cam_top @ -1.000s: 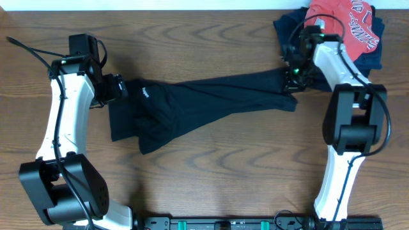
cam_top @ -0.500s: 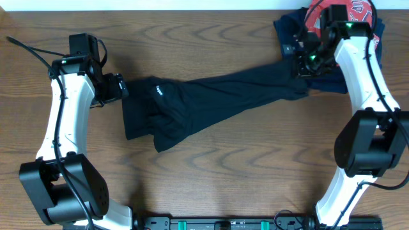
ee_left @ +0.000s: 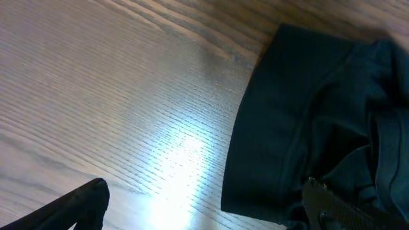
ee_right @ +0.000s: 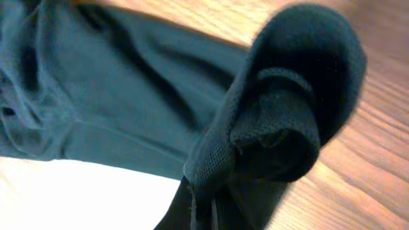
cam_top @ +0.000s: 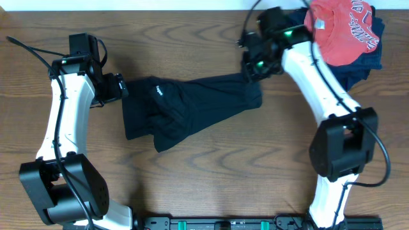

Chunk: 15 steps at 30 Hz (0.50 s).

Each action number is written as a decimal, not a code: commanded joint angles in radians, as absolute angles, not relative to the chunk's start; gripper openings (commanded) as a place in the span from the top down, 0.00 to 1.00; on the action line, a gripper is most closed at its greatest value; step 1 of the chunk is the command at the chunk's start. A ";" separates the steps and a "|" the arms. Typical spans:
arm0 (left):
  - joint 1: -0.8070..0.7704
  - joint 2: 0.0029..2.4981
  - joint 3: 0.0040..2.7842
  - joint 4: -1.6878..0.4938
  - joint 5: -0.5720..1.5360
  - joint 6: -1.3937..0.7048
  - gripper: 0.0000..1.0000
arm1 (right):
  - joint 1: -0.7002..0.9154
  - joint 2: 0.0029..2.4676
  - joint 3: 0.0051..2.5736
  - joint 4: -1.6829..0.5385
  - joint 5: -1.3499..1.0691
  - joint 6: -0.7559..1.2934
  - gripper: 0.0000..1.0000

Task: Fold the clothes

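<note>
I can read nothing: the white print on the small tag [cam_top: 156,91] of the limp black fabric garment [cam_top: 198,105] and the white lettering on the red cloth shirt [cam_top: 339,29] are too small.

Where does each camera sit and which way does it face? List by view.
Overhead: above the table, facing straight down; left arm, right arm, black garment, red shirt.
Left wrist: on the left arm, facing wood and the garment's edge; left end effector open, fingers at bottom.
Right wrist: on the right arm, close on bunched fabric the right end effector pinches.
Shared: the black garment, in all three.
</note>
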State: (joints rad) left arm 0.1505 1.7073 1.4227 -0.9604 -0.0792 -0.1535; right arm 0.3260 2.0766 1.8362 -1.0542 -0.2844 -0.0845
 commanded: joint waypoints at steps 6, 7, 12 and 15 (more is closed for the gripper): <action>0.155 1.699 1.444 -0.958 -0.091 -0.152 0.02 | 0.452 2.179 1.844 -1.007 -0.304 -0.037 0.99; 0.155 1.699 1.444 -0.958 -0.091 -0.152 0.02 | 0.463 2.186 1.844 -0.997 -0.307 -0.032 0.99; 0.155 1.700 1.444 -0.958 -0.090 -0.152 0.02 | 0.505 2.195 1.844 -0.954 -0.319 -0.011 0.99; 0.155 1.700 1.444 -0.958 -0.090 -0.152 0.02 | 0.522 2.195 1.844 -0.933 -0.319 -0.002 0.99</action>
